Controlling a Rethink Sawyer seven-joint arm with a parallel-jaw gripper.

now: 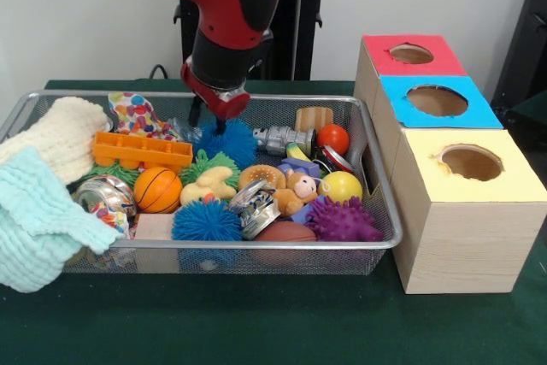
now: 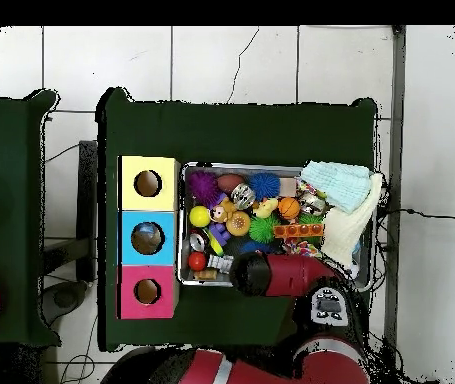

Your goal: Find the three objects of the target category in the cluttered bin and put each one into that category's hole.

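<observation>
A wire mesh bin [image 1: 380,241] [image 2: 182,262] holds a heap of toys. My gripper [image 1: 208,119] hangs at the bin's back, just above a blue spiky ball [image 1: 229,143], with its two dark fingers apart and nothing between them. A second blue spiky ball [image 1: 206,221] [image 2: 264,185] lies at the front, a purple one [image 1: 342,220] [image 2: 204,185] at the front right, and a green one [image 1: 208,162] in the middle. Also in the bin are an orange basketball [image 1: 157,190] [image 2: 289,208], a yellow ball [image 1: 341,186] [image 2: 200,216] and a red ball [image 1: 333,138] [image 2: 197,261]. In the overhead view the arm [image 2: 271,275] hides the gripper.
Three wooden boxes with round holes stand beside the bin: yellow [image 1: 472,162] [image 2: 149,184], blue [image 1: 437,100] [image 2: 148,238], red [image 1: 411,54] [image 2: 148,292]. A cream cloth [image 1: 60,134] and a mint cloth [image 1: 38,215] drape over the bin's left end. An orange tray [image 1: 141,151], a duck [image 1: 209,185] and tins fill gaps.
</observation>
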